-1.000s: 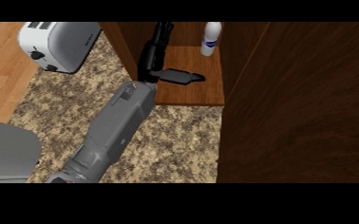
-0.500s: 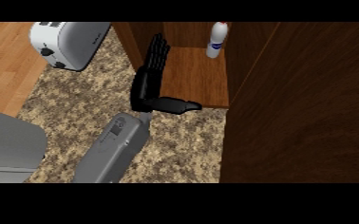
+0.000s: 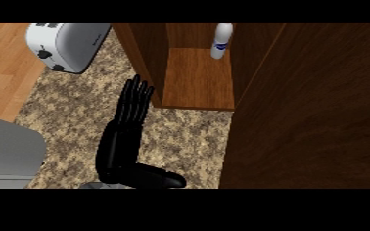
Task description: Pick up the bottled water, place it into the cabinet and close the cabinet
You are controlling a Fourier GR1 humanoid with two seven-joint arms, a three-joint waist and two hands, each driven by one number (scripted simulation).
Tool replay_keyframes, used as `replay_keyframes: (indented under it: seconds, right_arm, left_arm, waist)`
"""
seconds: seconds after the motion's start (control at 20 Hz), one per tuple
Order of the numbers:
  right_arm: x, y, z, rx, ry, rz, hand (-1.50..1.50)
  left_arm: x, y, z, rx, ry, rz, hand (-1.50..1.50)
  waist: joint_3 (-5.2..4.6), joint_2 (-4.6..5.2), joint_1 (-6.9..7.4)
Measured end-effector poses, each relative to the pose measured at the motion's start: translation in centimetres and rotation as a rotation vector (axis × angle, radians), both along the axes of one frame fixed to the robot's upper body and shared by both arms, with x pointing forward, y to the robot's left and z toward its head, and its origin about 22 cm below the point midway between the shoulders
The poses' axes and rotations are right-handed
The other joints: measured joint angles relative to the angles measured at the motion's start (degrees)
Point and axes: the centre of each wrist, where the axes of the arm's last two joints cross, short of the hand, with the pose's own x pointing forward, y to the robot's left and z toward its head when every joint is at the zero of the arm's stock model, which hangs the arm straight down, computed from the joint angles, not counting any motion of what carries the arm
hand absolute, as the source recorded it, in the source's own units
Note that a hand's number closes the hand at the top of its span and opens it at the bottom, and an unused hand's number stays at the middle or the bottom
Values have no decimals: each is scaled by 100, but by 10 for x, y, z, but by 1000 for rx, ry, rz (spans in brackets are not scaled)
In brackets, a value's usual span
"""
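The left hand (image 3: 124, 142), fingers straight and empty, has withdrawn from the cabinet (image 3: 195, 78) onto the counter (image 3: 65, 122). The bottled water (image 3: 222, 40) stands inside at the back; closing the door (image 3: 303, 112) likely remains.

Bottle (image 3: 221, 40) seen upright at far end of open cabinet (image 3: 198, 78) shelf. One hand (image 3: 127, 137) shown flat over counter (image 3: 188, 137), fingers straight, near cabinet's left wall. Toaster (image 3: 63, 44) seen far left.
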Motion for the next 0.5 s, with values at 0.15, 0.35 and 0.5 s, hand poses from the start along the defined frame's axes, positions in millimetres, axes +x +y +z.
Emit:
replay_keyframes:
  seconds: [0.15,0.35,0.5]
  right_arm:
    - [-1,-1,5,-53,9,94,150]
    - [3,5,11,-118,-10,188,150]
    - [4,17,16,-148,-15,231,150]
  left_arm:
    - [-27,17,10,-16,-19,30,-150]
    - [-60,42,20,-14,-26,75,-150]
    - [-84,61,29,-13,-37,112,-150]
  waist:
    - [-1,29,-40]
    - [5,75,-32]
    - [11,103,-44]
